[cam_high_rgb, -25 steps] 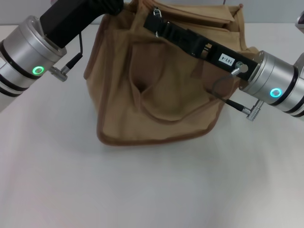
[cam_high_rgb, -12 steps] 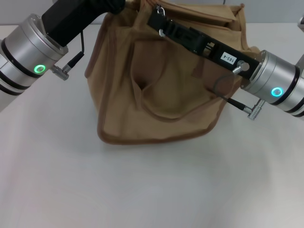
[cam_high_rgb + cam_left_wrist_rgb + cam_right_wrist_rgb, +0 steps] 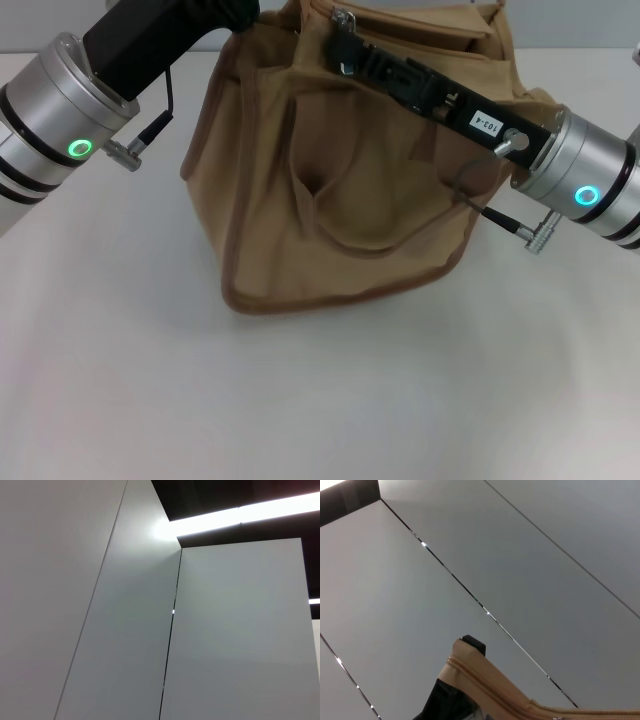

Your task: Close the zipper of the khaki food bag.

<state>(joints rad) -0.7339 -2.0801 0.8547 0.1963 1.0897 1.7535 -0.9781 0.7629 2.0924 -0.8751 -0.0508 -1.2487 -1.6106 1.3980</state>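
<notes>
A: Where do we locate the zipper (image 3: 485, 692)?

B: We find it as a tan toothed line along the top of the khaki food bag (image 3: 350, 190), seen close in the right wrist view. In the head view its small silver pull (image 3: 341, 17) shows at the bag's upper edge. The bag stands on the white table (image 3: 300, 400), mid-scene toward the far side, with a strap handle (image 3: 345, 215) hanging down its near face.

A: What do we record for the right gripper (image 3: 343, 45)?

B: It lies across the bag's top, its tip at the silver pull. Its fingers are slightly parted and closing; we cannot tell what they grasp.

A: And the left gripper (image 3: 240, 12)?

B: It reaches the bag's upper left corner at the frame edge. Its fingers are cut off; we cannot tell their state. Its wrist view shows only wall panels (image 3: 225, 640) and the dark ceiling with its lights.
</notes>
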